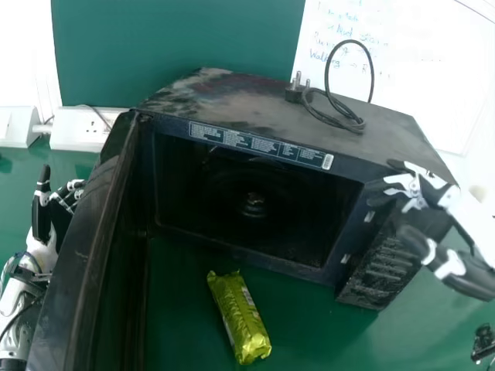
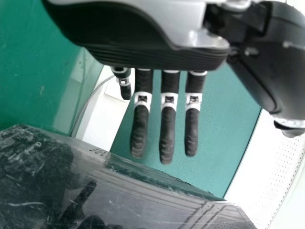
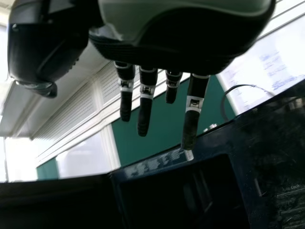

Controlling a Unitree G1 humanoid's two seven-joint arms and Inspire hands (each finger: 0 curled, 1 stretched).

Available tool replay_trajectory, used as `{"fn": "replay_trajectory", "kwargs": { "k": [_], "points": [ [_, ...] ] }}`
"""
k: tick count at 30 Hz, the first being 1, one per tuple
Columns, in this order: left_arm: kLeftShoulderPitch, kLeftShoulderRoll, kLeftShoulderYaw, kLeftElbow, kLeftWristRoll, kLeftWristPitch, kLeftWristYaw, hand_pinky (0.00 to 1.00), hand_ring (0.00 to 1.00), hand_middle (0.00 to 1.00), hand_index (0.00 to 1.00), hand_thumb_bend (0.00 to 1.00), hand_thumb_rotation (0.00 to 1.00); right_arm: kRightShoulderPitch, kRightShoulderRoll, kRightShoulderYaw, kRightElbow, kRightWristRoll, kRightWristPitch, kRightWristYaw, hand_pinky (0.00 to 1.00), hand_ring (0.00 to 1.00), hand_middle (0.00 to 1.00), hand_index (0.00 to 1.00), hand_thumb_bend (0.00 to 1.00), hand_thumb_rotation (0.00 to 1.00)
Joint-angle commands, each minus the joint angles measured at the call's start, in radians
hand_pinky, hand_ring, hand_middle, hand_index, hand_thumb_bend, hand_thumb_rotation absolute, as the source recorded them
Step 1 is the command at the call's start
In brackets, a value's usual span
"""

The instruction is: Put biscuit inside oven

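- L hand (image 1: 41,209): far L, just outside the door; fingers straight, open, nothing held.
- Black oven door (image 1: 85,255): swung open toward the near side.
- Yellow-green shiny biscuit pack (image 1: 240,317): lying on green table (image 1: 178,325), near side of oven, outside it, w/ far end angled L.
- Boxy black oven (image 1: 232,97): opening faces near side; black cable w/ plug (image 1: 294,93) on top.
- R hand (image 1: 441,193): by oven's R side, fingers approx. straight, open, empty; contact w/ oven unclear.

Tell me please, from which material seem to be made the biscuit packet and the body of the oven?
The biscuit packet looks like thin plastic film, perhaps metallised, with a glossy yellow-green finish; its bright highlights and crimped end suggest this. The microwave oven seems to be dark painted sheet metal, worn and blotchy on top, though the look alone leaves hard plastic possible.
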Motion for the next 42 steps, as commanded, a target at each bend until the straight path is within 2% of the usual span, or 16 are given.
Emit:
{"fn": "replay_trajectory", "kwargs": {
  "k": [1,10,11,12,13,15,19,20,24,26,27,29,30,32,38,42],
  "points": [
    [0.0,0.008,0.008,0.004,0.004,0.003,-0.005,0.24,0.31,0.4,0.49,0.52,0.07,0.004,-0.027,-0.005,-0.015,-0.005,0.012,-0.007,0.54,0.67,0.73,0.83,0.85,0.56],
    [-0.003,0.006,0.008,0.012,0.005,-0.001,-0.007,0.24,0.31,0.4,0.49,0.52,0.07,-0.001,-0.075,0.046,0.006,-0.036,-0.02,0.004,0.56,0.7,0.76,0.84,0.92,0.65],
    [-0.004,0.006,0.008,0.013,0.005,-0.001,-0.008,0.24,0.31,0.4,0.49,0.52,0.07,-0.008,-0.06,0.08,0.015,-0.054,-0.055,-0.014,0.55,0.7,0.77,0.84,0.92,0.65],
    [-0.003,0.004,0.007,0.012,0.006,-0.002,-0.007,0.24,0.31,0.4,0.49,0.52,0.07,-0.039,0.005,0.138,0.059,-0.074,-0.161,-0.061,0.52,0.68,0.76,0.83,0.95,0.67],
    [-0.002,0.002,0.006,0.007,0.006,0.001,-0.003,0.24,0.31,0.4,0.49,0.52,0.07,-0.037,0.014,0.167,0.051,-0.112,-0.174,-0.084,0.49,0.61,0.69,0.79,0.97,0.68],
    [0.001,-0.003,0.004,-0.002,0.008,0.005,0.006,0.25,0.31,0.4,0.49,0.52,0.07,-0.023,0.015,0.195,0.032,-0.134,-0.162,-0.097,0.5,0.59,0.67,0.78,0.99,0.69],
    [0.004,-0.007,-0.004,-0.017,0.018,0.016,0.031,0.24,0.31,0.4,0.49,0.52,0.07,-0.01,0.05,0.248,-0.015,-0.17,-0.124,-0.137,0.49,0.61,0.67,0.77,0.96,0.63],
    [0.006,-0.007,-0.006,-0.023,0.019,0.023,0.037,0.24,0.31,0.4,0.49,0.52,0.07,-0.001,0.031,0.242,-0.064,-0.204,-0.062,-0.131,0.49,0.61,0.67,0.76,0.97,0.6],
    [0.006,-0.01,-0.013,-0.033,0.036,0.023,0.044,0.24,0.3,0.4,0.49,0.52,0.07,0.008,-0.106,0.228,-0.243,-0.353,0.23,-0.039,0.58,0.71,0.73,0.79,0.98,0.69],
    [0.005,-0.012,-0.011,-0.033,0.032,0.025,0.041,0.24,0.3,0.4,0.49,0.52,0.07,-0.012,-0.217,0.255,-0.321,-0.398,0.406,0.036,0.65,0.76,0.77,0.81,0.97,0.69],
    [0.006,-0.014,-0.01,-0.038,0.031,0.031,0.048,0.24,0.3,0.4,0.49,0.52,0.07,-0.017,-0.242,0.274,-0.353,-0.41,0.475,0.054,0.74,0.81,0.82,0.86,0.93,0.67],
    [0.006,-0.016,-0.01,-0.038,0.029,0.031,0.046,0.24,0.3,0.4,0.49,0.52,0.07,-0.027,-0.271,0.329,-0.397,-0.413,0.576,0.064,0.82,0.85,0.85,0.87,0.92,0.67],
    [0.005,-0.018,-0.009,-0.039,0.027,0.033,0.046,0.24,0.31,0.4,0.49,0.52,0.07,-0.027,-0.275,0.362,-0.412,-0.43,0.601,0.055,0.84,0.86,0.86,0.88,0.92,0.68],
    [0.006,-0.017,-0.012,-0.037,0.031,0.027,0.039,0.24,0.3,0.4,0.49,0.52,0.07,-0.03,-0.275,0.432,-0.424,-0.466,0.64,0.031,0.78,0.84,0.85,0.88,0.92,0.66],
    [0.003,-0.02,-0.008,-0.03,0.024,0.025,0.025,0.24,0.3,0.4,0.49,0.52,0.07,-0.053,-0.239,0.658,-0.426,-0.647,0.673,-0.025,0.7,0.79,0.82,0.85,0.93,0.65],
    [0.0,-0.021,-0.011,-0.027,0.03,0.02,0.02,0.24,0.31,0.4,0.49,0.52,0.07,-0.111,-0.245,0.831,-0.426,-0.797,0.742,0.018,0.71,0.81,0.84,0.87,0.96,0.7]
  ]
}}
